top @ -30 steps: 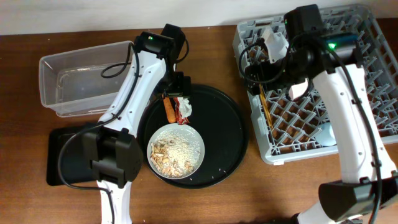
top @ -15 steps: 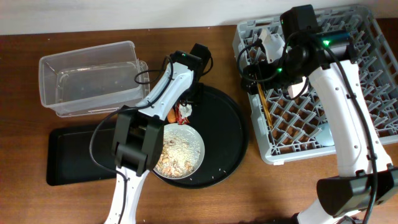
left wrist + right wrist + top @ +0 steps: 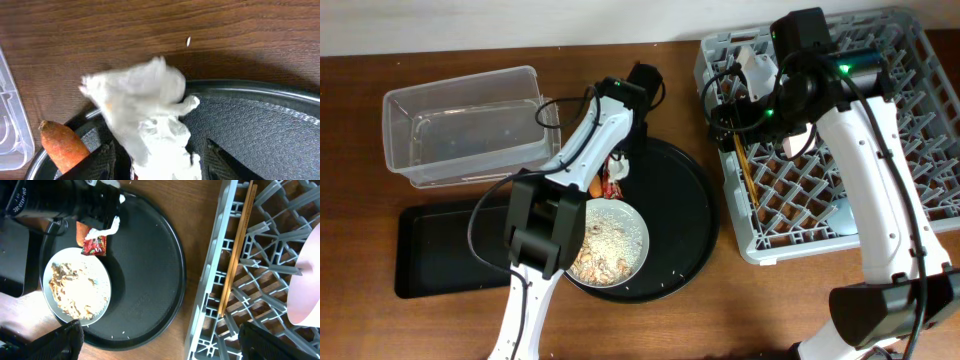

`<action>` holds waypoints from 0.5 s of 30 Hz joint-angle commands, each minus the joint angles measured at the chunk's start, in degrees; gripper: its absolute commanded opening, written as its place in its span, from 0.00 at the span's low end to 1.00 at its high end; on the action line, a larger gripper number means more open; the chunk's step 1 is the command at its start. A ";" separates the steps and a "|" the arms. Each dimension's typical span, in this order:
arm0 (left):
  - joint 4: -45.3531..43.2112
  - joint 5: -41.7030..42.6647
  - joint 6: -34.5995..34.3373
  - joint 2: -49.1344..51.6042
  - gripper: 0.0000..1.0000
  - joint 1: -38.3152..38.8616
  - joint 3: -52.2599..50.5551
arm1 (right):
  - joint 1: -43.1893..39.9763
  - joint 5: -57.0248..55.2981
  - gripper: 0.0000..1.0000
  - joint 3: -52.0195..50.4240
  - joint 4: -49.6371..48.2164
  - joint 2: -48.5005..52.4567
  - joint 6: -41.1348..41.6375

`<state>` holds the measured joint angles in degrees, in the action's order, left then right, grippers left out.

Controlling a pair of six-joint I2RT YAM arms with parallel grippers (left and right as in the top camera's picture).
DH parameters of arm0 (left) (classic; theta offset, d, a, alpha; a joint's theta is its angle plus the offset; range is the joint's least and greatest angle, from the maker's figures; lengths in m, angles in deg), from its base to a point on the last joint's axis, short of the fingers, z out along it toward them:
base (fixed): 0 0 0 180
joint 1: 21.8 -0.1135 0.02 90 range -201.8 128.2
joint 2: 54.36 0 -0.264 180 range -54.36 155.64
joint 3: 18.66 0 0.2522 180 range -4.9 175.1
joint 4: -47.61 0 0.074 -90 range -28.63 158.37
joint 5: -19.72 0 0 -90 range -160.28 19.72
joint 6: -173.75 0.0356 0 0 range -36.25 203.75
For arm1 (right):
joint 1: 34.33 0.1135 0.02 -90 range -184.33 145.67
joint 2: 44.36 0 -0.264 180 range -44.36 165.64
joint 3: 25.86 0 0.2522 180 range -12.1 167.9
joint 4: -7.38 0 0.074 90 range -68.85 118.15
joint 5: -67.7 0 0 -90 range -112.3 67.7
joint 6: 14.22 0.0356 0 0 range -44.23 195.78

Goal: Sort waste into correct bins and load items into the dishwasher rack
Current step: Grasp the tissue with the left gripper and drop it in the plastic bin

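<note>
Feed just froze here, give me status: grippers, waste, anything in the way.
Left gripper open around crumpled tissue, over round tray rim. Right gripper's state unclear, above rack. Carrot beside tissue; wrapper beneath.

Left white-shelled arm with black joint housings [image 3: 542, 235]: black cable looped along links, green indicator light at 12 o'clock end. Right white-shelled arm with black joint housings [image 3: 880, 180]: black cables, green light near wrist, black base at 6 o'clock. Dark finger tips at wrist views' lower edges, blurred.
</note>
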<state>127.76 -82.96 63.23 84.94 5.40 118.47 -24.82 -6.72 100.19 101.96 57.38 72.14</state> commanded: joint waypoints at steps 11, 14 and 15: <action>-2.25 -1.92 0.42 2.82 0.00 -0.35 1.09 | 0.22 0.48 0.98 0.22 -0.02 0.07 0.00; 5.49 -2.34 0.42 0.50 0.00 -0.52 9.46 | 0.22 0.46 0.98 0.22 -0.02 0.07 0.00; 7.61 -2.89 0.39 -0.22 0.00 -0.81 11.67 | 0.22 0.48 0.98 0.22 -0.02 0.07 0.00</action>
<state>132.14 -84.10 63.34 87.78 5.40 123.00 -24.82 -6.72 100.19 101.94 57.40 72.16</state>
